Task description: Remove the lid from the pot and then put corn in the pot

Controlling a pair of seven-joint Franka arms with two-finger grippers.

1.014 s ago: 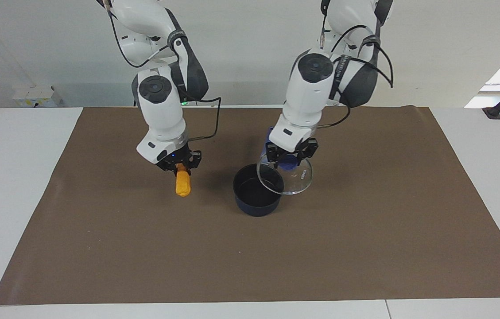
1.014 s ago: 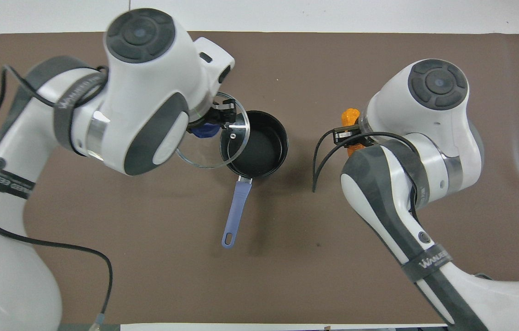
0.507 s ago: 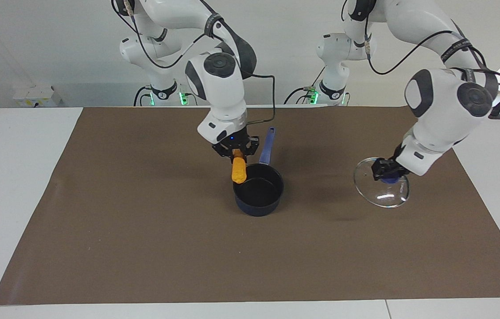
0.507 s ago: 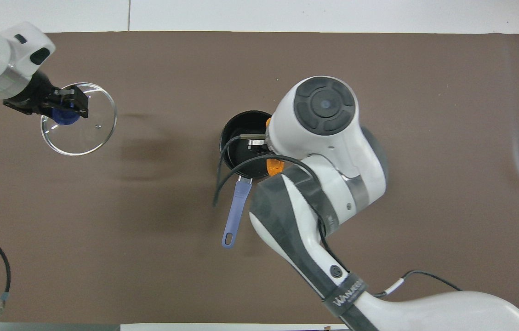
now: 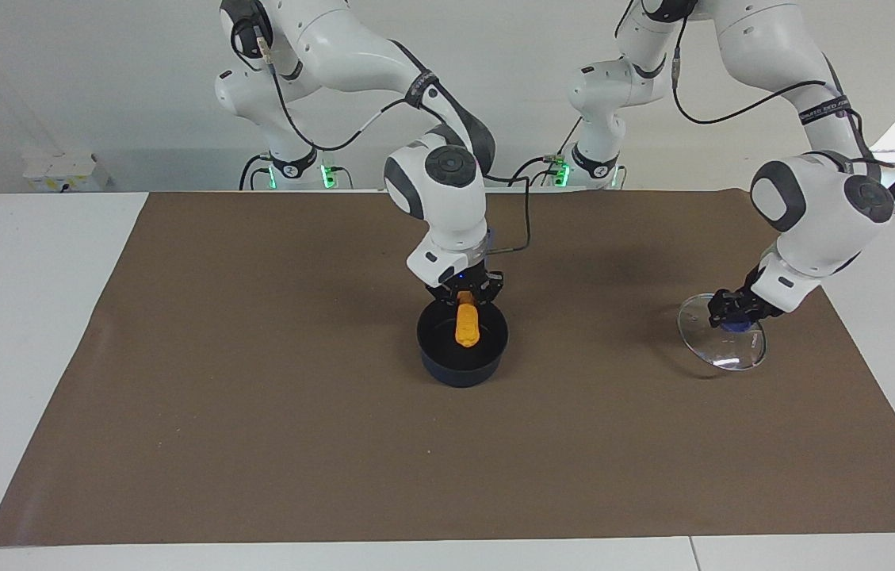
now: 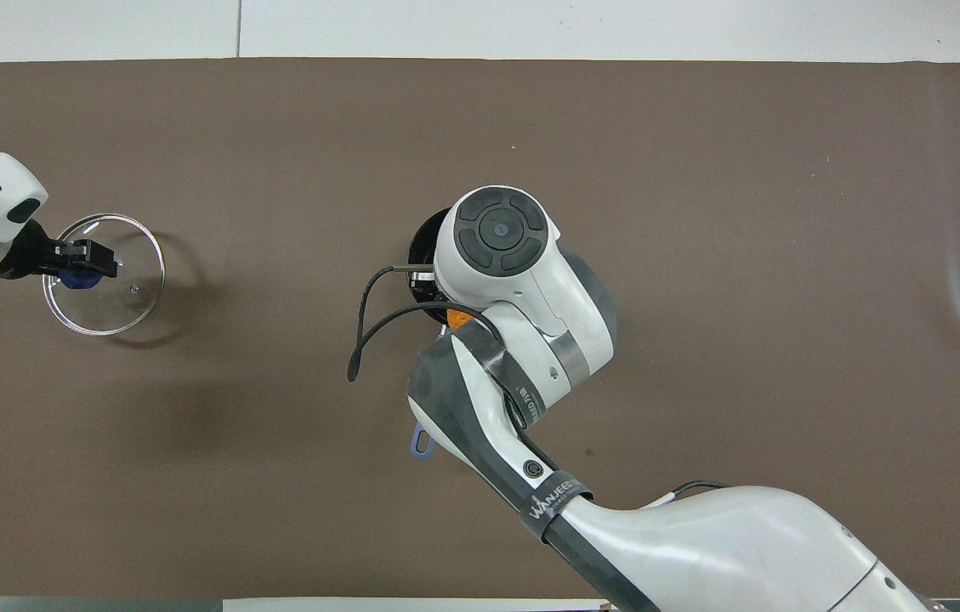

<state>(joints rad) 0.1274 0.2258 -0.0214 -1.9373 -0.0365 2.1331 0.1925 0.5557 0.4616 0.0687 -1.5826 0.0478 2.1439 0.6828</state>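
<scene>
Corn (image 5: 467,325) is hanging upright from our right gripper (image 5: 465,295), whose fingers are clenched on its top end, and its lower part is sitting inside the mouth of the pot (image 5: 462,357). We cannot tell whether the cob is touching the pot's floor. The pot is standing near the middle of the brown mat (image 5: 257,412), about midway between the worktop's two short edges. In the overhead view our right arm is covering most of it: only a sliver of the dark rim (image 6: 422,246), a scrap of orange (image 6: 459,319) and the looped tip of the handle (image 6: 421,444) are showing. That tip is pointing toward the edge where our bases are standing.

Our left gripper (image 5: 732,308) is reaching out close to the short edge at the left arm's end of the worktop, and it is grasping the lid (image 5: 724,349) by its blue knob (image 5: 732,323). The glass disc is tilting, with the edge toward the pot riding higher, and it is low over the mat. We cannot tell whether its lower edge is touching the surface. From overhead, the lid (image 6: 118,302) is lying well apart from the pot, with the black fingers (image 6: 88,252) crossing it over the knob (image 6: 80,279) and a dark shadow curving along the rim.
</scene>
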